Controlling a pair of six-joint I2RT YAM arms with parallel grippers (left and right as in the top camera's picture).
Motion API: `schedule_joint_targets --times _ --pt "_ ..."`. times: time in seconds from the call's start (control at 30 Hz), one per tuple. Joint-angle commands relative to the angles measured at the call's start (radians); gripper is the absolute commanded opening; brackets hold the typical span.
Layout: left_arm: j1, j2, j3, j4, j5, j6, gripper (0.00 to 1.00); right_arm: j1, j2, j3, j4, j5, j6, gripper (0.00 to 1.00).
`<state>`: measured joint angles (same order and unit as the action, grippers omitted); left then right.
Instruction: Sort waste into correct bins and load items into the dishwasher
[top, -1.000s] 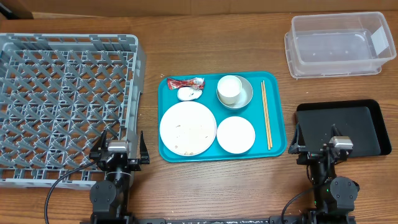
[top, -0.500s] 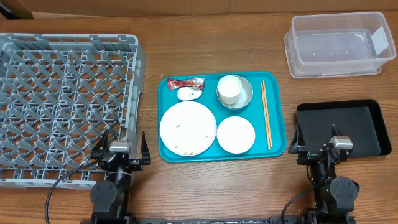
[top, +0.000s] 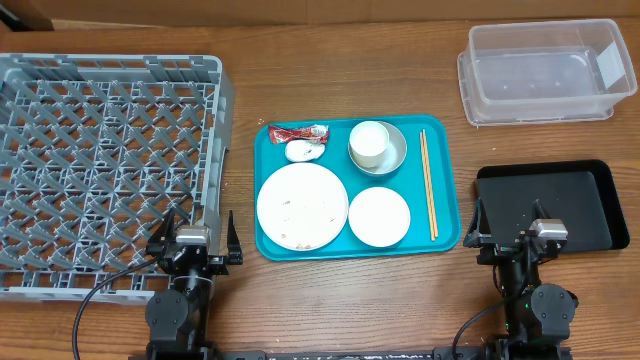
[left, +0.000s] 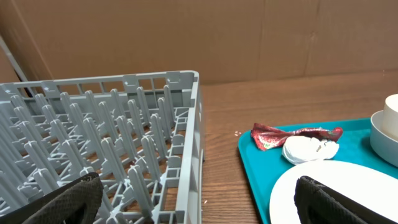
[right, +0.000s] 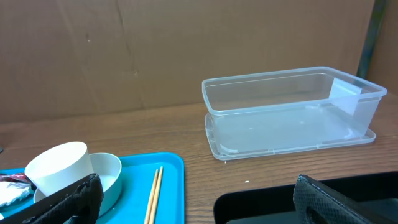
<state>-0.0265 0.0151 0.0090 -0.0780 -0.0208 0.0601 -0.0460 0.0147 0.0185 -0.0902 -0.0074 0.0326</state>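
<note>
Wooden bench (top: 340, 80), taken in whole only from overhead. Ahead and to the left of the left claw (top: 195, 240), spread wide on nothing: grey plastic rack (top: 100, 150), square, a flat lattice from above but rows of upright pegs through the left wrist. Ahead and right of that claw, between both claws: teal tray (top: 445, 215), smooth, round-cornered. Far ahead of the right claw (top: 525, 228), likewise wide open and empty: clear tub (top: 540, 75), lipped, see-through walls plain only from the right wrist. Just ahead of and partly under that claw: matte black tray (top: 565, 205), a mere dark rim in the wrist view.

On the teal tray, nearest the left claw: large white plate (top: 302, 205). Beside it, toward the right claw: small round dish (top: 379, 216). Beyond: grey-green bowl (top: 397, 152) with white cup (top: 368, 140) tilted inside; thin wooden chopsticks (top: 428, 185) lying parallel alongside; crinkled red wrapper (top: 298, 132) just beside crumpled white scrap (top: 302, 151). Smallest, scattered on the plate, caught solely from overhead: brownish grains (top: 300, 218).
</note>
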Motion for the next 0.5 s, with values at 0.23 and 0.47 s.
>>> schedule_joint_targets --times 0.23,0.47 --pt "-0.003 -0.011 -0.004 0.004 -0.012 0.019 1.0 -0.005 -0.012 -0.011 0.006 0.006 -0.003 1.0" --pt "-0.007 -0.011 -0.004 0.053 0.405 -0.367 1.0 -0.005 -0.012 -0.011 0.006 0.006 -0.003 1.0"
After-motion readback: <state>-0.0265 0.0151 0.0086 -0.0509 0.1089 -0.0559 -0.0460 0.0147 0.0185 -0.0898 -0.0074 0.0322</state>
